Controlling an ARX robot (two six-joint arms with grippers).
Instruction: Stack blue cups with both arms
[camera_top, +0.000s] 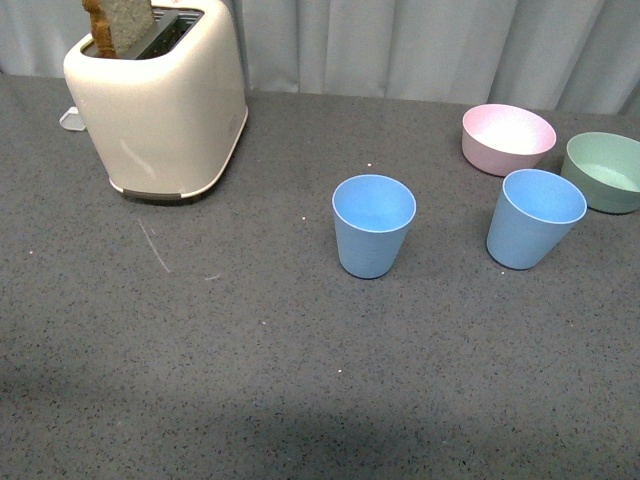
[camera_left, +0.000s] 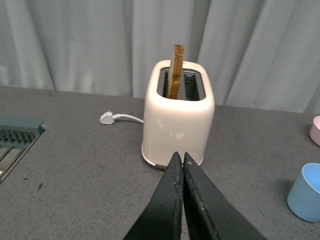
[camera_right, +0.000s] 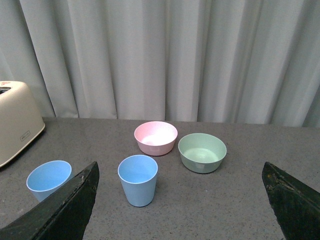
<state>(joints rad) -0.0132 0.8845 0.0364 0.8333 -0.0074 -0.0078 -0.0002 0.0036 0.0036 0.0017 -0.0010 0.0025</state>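
approach is pending: light blue plastic tumblers (camera_top: 373, 225) (camera_top: 534, 218) are standing apart; left gripper (camera_left: 181, 156), pinched empty, is needing opening; right gripper (camera_right: 180, 167) is gaping, empty.

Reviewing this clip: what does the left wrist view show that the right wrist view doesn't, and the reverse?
Only the left wrist view: the toast slice standing in the toaster, the white plug, and the shut left tool.
Only the right wrist view: the green bowl, the second blue cup, and the open right tool.
Both: the toaster, the blue cup nearer the toaster, the pink bowl, the curtain and the grey table.
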